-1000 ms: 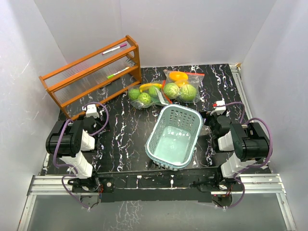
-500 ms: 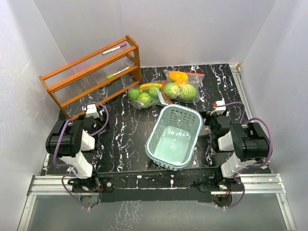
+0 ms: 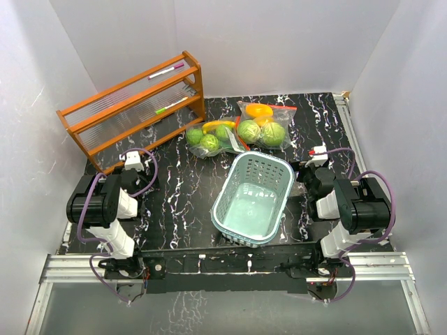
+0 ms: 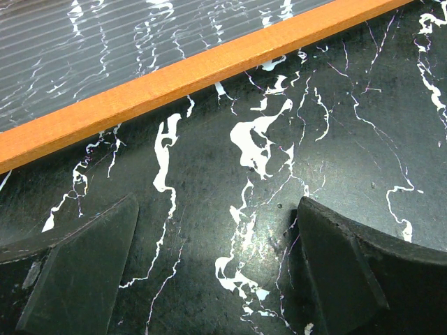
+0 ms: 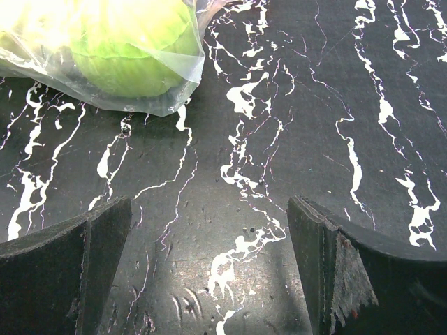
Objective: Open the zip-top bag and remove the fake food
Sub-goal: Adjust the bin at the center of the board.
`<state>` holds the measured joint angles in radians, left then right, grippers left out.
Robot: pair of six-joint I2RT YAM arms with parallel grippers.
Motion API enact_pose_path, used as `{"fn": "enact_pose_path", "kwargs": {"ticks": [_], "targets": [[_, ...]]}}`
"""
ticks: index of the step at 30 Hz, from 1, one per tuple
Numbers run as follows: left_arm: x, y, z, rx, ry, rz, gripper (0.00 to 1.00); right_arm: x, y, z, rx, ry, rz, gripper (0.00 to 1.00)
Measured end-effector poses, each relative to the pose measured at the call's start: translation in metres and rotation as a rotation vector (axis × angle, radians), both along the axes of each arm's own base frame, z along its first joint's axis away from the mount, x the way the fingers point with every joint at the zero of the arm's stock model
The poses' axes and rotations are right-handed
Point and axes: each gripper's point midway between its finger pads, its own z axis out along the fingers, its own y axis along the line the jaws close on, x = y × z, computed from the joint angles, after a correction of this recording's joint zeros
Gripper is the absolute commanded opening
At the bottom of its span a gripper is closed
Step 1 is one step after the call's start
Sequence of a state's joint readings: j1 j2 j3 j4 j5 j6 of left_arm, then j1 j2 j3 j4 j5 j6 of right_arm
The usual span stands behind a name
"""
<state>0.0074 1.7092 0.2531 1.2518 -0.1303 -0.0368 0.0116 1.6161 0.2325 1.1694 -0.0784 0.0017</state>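
Currently left gripper (image 4: 216, 269) is wide open and empty, hovering over the table (image 4: 335, 139) beside the wooden rack (image 4: 209, 66). Right gripper (image 5: 209, 265) is also wide and empty, just short of the zip-top bag (image 5: 176, 78). Fake food (image 3: 272, 134) is bagged, just beyond the basket (image 3: 225, 187).

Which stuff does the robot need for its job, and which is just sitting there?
For the job: left zip-top bag, right zip-top bag, fake food inside them.
Just lying about: wooden rack, its markers, teal basket.
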Motion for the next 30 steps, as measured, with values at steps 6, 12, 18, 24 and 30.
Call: {"fn": "enact_pose_path", "kwargs": {"ticks": [6, 12, 18, 24, 30], "targets": [[0.0, 0.0, 0.0, 0.0, 0.0, 0.0, 0.97, 0.0, 0.0, 0.0, 0.0, 0.0, 0.0, 0.99], [0.0, 0.006, 0.002, 0.002, -0.006, 0.038, 0.97, 0.0, 0.0, 0.0, 0.0, 0.0, 0.0, 0.99], [-0.003, 0.017, 0.009, 0.0, -0.014, 0.113, 0.97, 0.0, 0.0, 0.0, 0.0, 0.0, 0.0, 0.99], [-0.005, 0.021, 0.007, 0.001, -0.007, 0.14, 0.97, 0.0, 0.0, 0.0, 0.0, 0.0, 0.0, 0.99], [-0.006, 0.023, 0.007, 0.001, -0.005, 0.151, 0.97, 0.0, 0.0, 0.0, 0.0, 0.0, 0.0, 0.99]]}}
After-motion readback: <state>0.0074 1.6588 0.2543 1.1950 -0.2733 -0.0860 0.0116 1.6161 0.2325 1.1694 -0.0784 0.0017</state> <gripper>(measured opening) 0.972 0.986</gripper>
